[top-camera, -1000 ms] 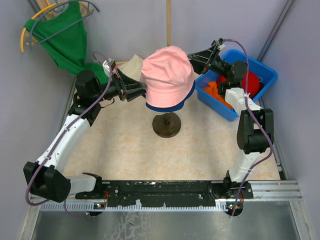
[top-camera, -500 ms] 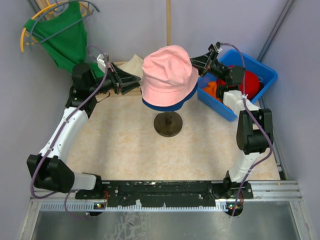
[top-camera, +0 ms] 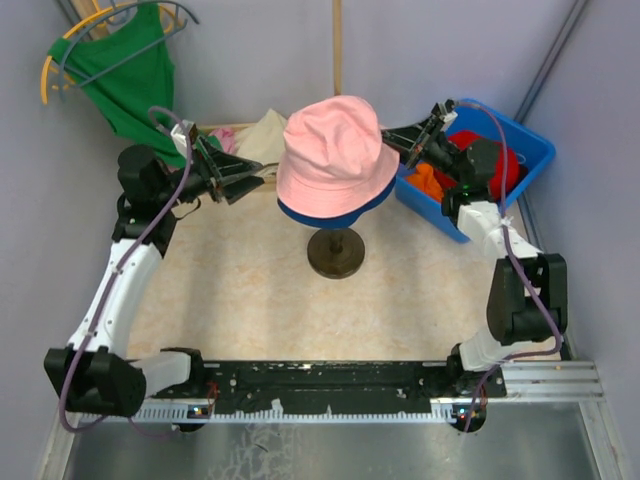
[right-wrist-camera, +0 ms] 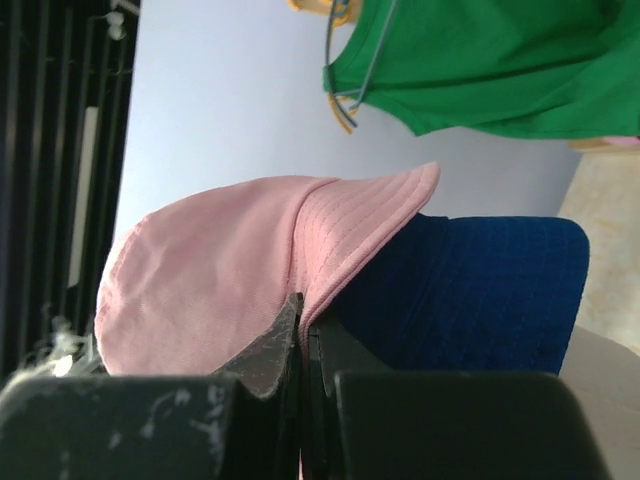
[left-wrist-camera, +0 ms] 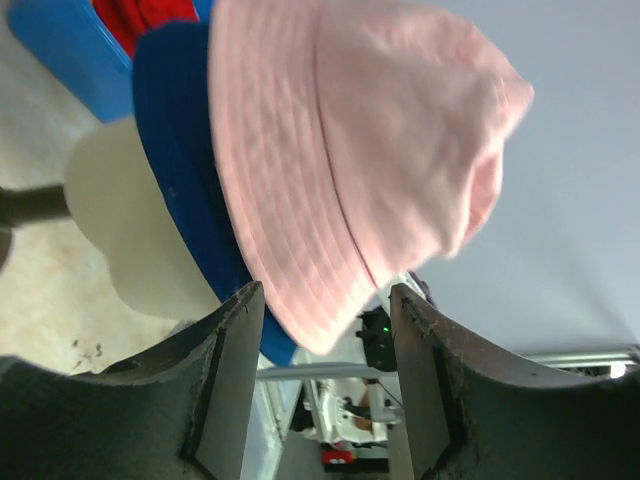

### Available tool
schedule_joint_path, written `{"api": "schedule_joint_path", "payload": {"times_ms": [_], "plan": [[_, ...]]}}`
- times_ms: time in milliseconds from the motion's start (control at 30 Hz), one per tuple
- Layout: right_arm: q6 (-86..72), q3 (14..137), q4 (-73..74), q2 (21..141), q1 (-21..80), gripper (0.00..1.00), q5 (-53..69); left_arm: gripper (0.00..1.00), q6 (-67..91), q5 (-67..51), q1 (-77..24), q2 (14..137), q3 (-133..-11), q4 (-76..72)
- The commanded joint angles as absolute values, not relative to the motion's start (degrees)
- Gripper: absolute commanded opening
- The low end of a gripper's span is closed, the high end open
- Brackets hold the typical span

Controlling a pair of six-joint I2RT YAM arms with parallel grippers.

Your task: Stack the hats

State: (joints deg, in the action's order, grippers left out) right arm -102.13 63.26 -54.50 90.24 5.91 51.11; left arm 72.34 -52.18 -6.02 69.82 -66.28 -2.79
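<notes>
A pink bucket hat (top-camera: 335, 150) sits over a navy blue hat (top-camera: 330, 213) on a white head form (left-wrist-camera: 130, 230) atop the stand (top-camera: 335, 252). My left gripper (top-camera: 262, 175) hangs open a short way left of the hats, touching nothing; in its wrist view the pink hat (left-wrist-camera: 380, 150) and navy hat (left-wrist-camera: 185, 150) lie beyond the open gripper (left-wrist-camera: 325, 310). My right gripper (top-camera: 392, 140) is shut on the pink hat's (right-wrist-camera: 220, 270) brim, its tips (right-wrist-camera: 305, 320) pinching the fabric just above the navy hat (right-wrist-camera: 480, 290). A red hat (top-camera: 505, 165) and an orange hat (top-camera: 430, 180) lie in the blue bin (top-camera: 535, 145).
A green garment (top-camera: 130, 80) on a hanger hangs at the back left. Beige cloth (top-camera: 262, 130) and pink cloth (top-camera: 225, 140) lie behind my left gripper. The blue bin stands at the back right, close to my right arm. Walls close in the back and sides.
My left gripper has drawn back to the left, away from the pink hat. My right gripper has shut on the pink brim. The pink hat has settled over the navy one.
</notes>
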Motion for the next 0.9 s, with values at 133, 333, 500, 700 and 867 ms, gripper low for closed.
{"api": "schedule_joint_path", "payload": {"times_ms": [133,333,500,700,867], "plan": [[-84.98,63.57,-34.81,81.39,7.06,0.0,46.31,0.63,81.69,-53.42,-7.69,62.98,-60.72,-6.39],[-85.58,61.85,-34.96,80.32,7.38,0.0,45.08,0.63,83.28,-53.68,-11.16,65.4,-60.98,-8.58],[-85.78,61.7,-34.83,79.82,7.38,0.0,44.91,0.63,81.62,-52.75,-12.3,65.5,-60.98,-6.97],[-85.89,62.22,-34.11,79.82,7.38,0.0,45.09,0.63,80.92,-52.0,-12.98,66.25,-60.81,-6.99],[-86.12,62.41,-34.11,80.12,7.38,0.0,45.18,0.64,78.48,-51.4,-13.97,65.99,-61.74,-3.23]]}}
